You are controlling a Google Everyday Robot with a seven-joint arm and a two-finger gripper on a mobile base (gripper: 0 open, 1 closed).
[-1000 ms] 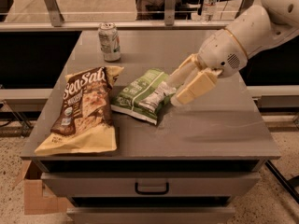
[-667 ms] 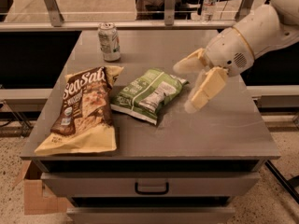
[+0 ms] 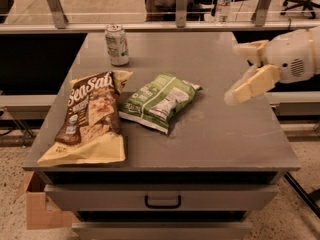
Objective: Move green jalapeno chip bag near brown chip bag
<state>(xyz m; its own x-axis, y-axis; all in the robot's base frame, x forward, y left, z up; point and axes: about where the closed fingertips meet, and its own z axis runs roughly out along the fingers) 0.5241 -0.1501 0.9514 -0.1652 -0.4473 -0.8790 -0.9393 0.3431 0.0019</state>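
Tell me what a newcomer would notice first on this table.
The big brown chip bag lies at the front left of the table, with the smaller green chip bag close beside it on its right. The pale gripper hangs over the table's right side, open and holding nothing. A drink can stands upright at the back left.

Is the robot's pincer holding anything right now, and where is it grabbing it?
Nothing. The pincer is open and empty, over the right side of the table. The green jalapeno chip bag lies loose beside the brown chip bag.
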